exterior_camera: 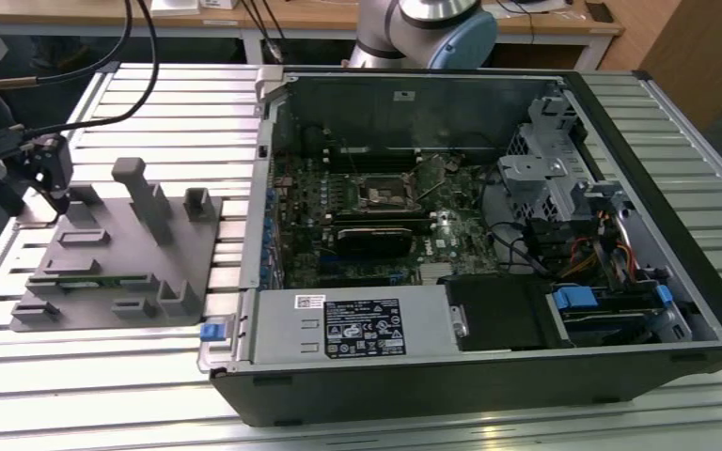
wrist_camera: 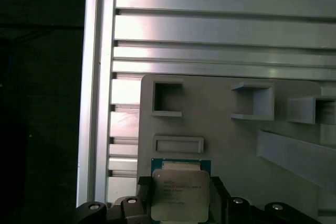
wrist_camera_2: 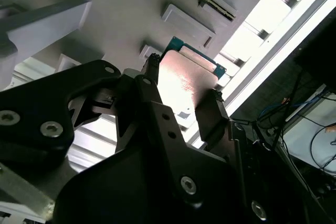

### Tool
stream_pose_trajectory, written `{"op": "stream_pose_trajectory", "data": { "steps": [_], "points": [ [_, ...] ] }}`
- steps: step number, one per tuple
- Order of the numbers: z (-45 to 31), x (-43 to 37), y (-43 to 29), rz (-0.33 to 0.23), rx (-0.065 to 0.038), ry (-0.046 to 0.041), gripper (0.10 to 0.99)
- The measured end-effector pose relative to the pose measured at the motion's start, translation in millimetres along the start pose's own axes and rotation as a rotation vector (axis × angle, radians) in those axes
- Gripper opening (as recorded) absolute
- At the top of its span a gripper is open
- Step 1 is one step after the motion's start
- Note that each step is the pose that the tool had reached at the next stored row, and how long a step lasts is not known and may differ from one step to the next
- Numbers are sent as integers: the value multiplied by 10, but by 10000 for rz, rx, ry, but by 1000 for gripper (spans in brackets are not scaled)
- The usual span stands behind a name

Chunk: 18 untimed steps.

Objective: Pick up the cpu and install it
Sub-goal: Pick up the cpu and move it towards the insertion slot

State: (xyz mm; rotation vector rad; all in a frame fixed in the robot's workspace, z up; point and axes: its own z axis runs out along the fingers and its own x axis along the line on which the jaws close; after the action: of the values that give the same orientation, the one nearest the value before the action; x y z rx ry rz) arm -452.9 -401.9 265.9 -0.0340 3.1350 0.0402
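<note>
Even room light fills the exterior view; in the second wrist view glare whitens the cpu and aluminium table.

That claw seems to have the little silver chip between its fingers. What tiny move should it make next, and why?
Probably a short, straight lift. The gripper has its fingers against two opposite edges of the chip, which is low over the grey tray with raised blocks close by, so rising first would likely clear them.

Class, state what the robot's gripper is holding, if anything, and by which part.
The gripper holds the small square silvery-topped cpu, pinched by two opposite side edges.
</note>
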Motion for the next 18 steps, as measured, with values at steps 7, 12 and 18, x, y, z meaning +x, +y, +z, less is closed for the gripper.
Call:
{"op": "stream_pose_trajectory", "data": {
  "steps": [7,12,18],
  "points": [
    [-46,0,9,0,0,0,529],
    [-80,-1,15,0,0,0,529],
    [-118,-1,20,0,0,1,529]
  ]
}}
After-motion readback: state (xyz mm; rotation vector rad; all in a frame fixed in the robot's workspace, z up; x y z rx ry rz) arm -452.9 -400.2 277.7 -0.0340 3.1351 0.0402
